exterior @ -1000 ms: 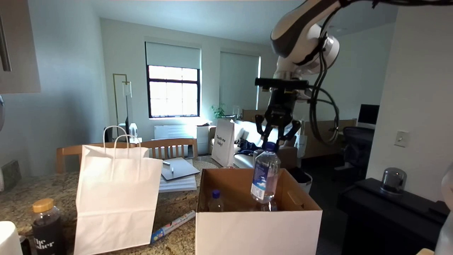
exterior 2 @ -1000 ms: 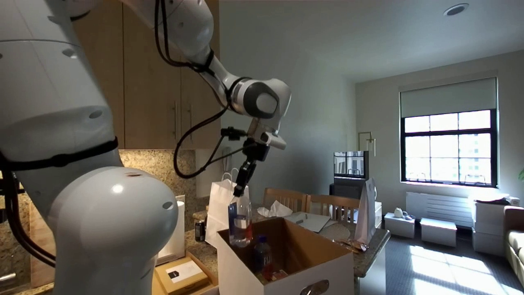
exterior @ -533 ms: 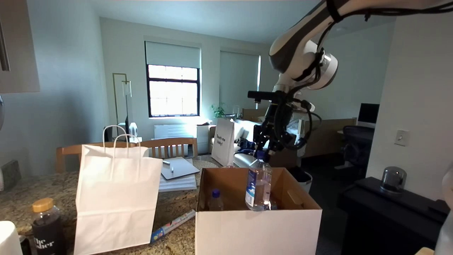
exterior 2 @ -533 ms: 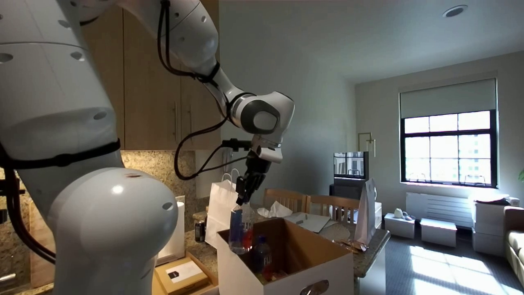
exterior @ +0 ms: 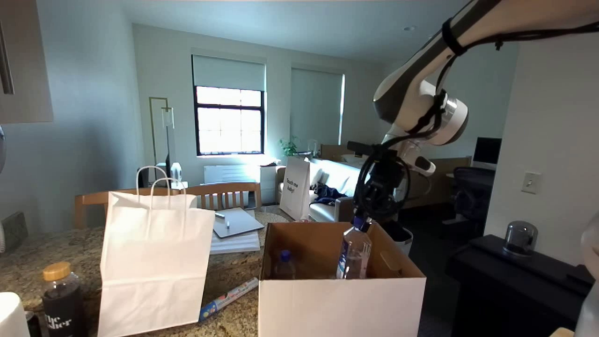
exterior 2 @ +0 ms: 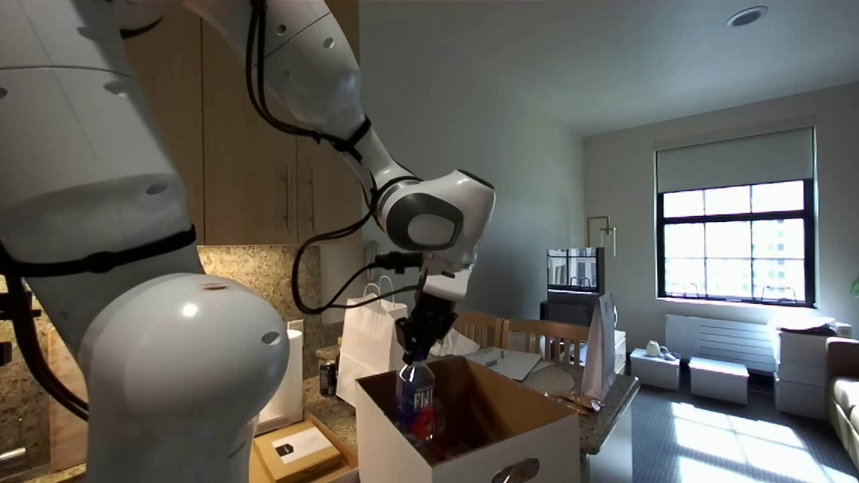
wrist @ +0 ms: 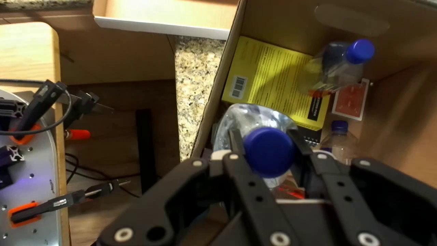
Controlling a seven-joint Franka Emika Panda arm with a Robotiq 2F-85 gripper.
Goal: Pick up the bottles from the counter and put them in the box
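Bottle (exterior: 354, 252) held, lower part inside box (exterior: 341, 306).
The blue cap (wrist: 269, 153) is clamped by the gripper (wrist: 267, 143); the bottle is tilted. A second bottle (wrist: 338, 68) and a third bottle (wrist: 340, 144) are contained in the box.

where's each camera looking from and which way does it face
In an exterior view: slightly higher than the counter, facing over the box toward the window; forearm and wrist show.
In an exterior view: close beside thick white links, facing past them to wooden chairs; jaws also show.
Wrist view: on the wrist, facing down over the box; jaws show, gripping a Fiji bottle.
Both exterior views share that bottle and box.
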